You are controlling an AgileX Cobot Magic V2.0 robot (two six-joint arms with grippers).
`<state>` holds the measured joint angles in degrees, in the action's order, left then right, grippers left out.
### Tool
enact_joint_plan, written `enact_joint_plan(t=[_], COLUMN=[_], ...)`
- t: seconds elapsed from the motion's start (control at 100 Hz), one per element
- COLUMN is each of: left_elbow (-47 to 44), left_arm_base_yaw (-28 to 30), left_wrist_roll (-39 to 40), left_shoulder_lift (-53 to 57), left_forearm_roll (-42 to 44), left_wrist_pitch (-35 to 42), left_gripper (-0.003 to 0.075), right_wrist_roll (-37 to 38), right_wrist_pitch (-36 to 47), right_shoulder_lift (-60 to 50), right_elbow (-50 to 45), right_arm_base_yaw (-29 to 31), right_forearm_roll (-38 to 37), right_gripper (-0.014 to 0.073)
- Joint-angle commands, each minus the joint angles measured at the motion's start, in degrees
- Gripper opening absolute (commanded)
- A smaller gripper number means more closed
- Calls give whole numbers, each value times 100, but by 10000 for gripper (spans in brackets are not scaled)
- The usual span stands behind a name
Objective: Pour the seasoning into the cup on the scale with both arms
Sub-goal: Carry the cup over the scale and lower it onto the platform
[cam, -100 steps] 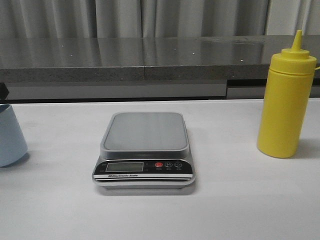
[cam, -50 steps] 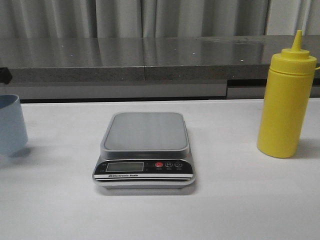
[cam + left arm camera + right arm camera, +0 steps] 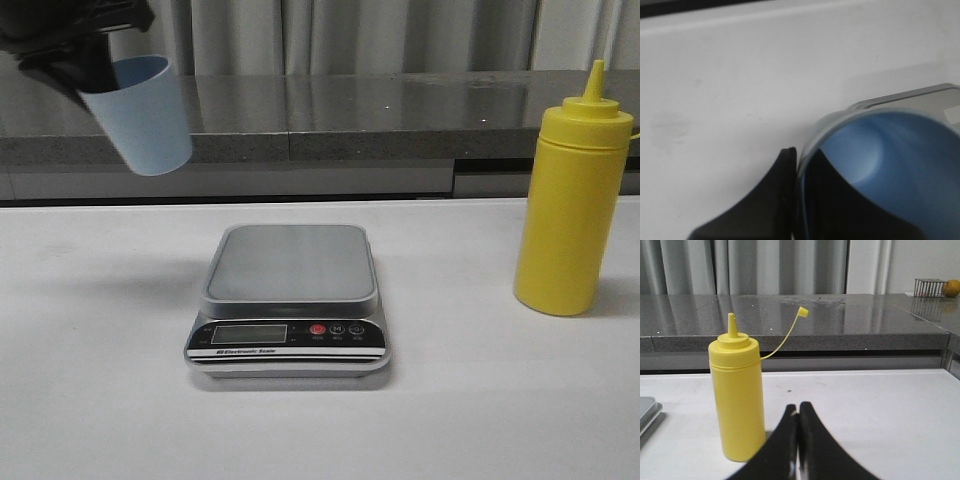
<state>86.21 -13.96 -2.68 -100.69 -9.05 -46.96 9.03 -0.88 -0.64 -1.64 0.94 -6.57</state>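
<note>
1. Right now my left hand has the cup gripped at its rim, one finger outside the wall and the other inside, and it hangs high above the tabletop at the far left of the front view
2. Its mouth tips up and toward the hand while the base leans down and toward the middle, so the long axis is slanted, not upright
3. From the cup, the scale lies below and to the robot's right; in the left wrist view a corner of the weighing plate shows just past the cup's rim, so I judge the cup is near the plate's left edge but not yet over its middle
4. The coming move, as I read it, turns on that offset: carry rightward, bring the axis upright, then lower onto the plate
5. My right hand has its fingers pressed together and holds nothing
6. The seasoning stands upright on the tabletop at the right, well apart from the scale, its nozzle uncapped with the cap dangling on its tether
7. In the right wrist view the bottle sits just ahead of the right hand and toward the scale, so that arm is clearly the nearer one for it
</note>
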Motion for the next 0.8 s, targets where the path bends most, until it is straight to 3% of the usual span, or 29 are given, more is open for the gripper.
enact_joint_plan(t=[0.0, 0.37, 0.79], left_elbow=[257, 690, 811], left_arm_base_yaw=[-362, -1219, -1273], left_wrist_roll=[-227, -331, -331], left_shoulder_lift=[245, -412, -950], left_forearm_roll=[-93, -93, -251], left_wrist_pitch=[223, 24, -198], left_gripper=[-20, -20, -18], right_wrist_roll=[3, 3, 3], right_wrist_pitch=[441, 441, 441], right_shoulder_lift=[-97, -97, -97], right_elbow=[108, 108, 108], right_arm_base_yaw=[24, 24, 24], right_forearm_roll=[-16, -16, -16], right_gripper=[-67, -67, -67])
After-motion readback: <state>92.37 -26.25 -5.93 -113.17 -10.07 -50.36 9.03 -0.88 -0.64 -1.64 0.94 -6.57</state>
